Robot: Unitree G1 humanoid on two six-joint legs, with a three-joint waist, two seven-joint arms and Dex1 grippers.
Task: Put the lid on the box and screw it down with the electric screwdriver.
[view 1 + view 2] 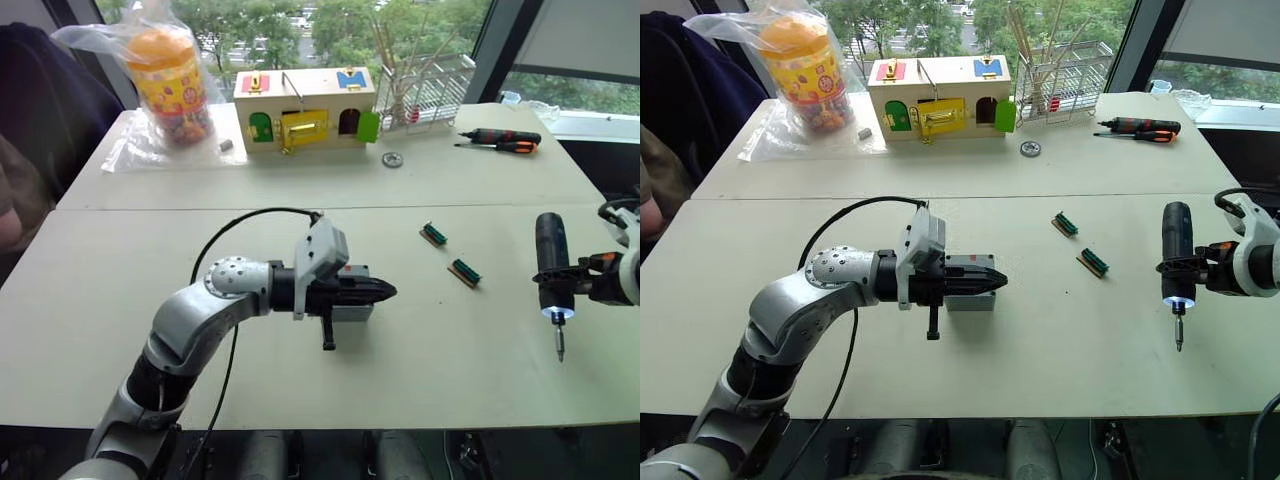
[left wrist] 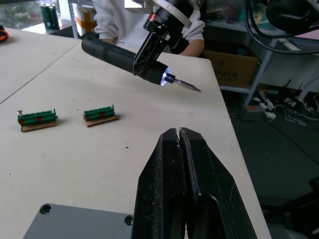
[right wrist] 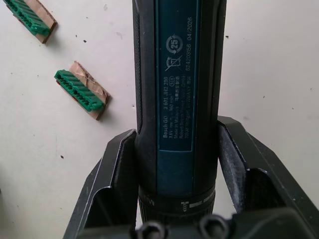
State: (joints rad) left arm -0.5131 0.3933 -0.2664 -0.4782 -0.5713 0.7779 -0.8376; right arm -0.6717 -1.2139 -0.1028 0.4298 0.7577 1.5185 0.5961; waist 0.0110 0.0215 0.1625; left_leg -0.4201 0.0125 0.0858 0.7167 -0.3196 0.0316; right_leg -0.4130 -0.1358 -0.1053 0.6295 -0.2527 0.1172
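The small grey box (image 1: 352,313) sits mid-table, mostly hidden under my left gripper (image 1: 390,292), whose fingers are shut and empty. They lie pressed together over the lid (image 2: 75,224), a flat grey top with a screw (image 2: 46,208) near its corner. I cannot tell whether the fingers touch it. Far to the right, my right gripper (image 1: 553,275) is shut on the electric screwdriver (image 1: 550,250). The tool is held aslant, nearer level than upright, above the table with its light on and its bit (image 1: 560,345) pointing to the front and a little down. Its dark blue barrel (image 3: 179,99) sits between the two fingers.
Two green terminal blocks (image 1: 434,234) (image 1: 466,271) lie between box and screwdriver. At the back stand a wooden box with coloured doors (image 1: 305,110), a bagged orange jar (image 1: 170,80) and a wire rack (image 1: 435,90). Hand screwdrivers (image 1: 500,140) lie back right. A person (image 1: 20,150) sits at the left.
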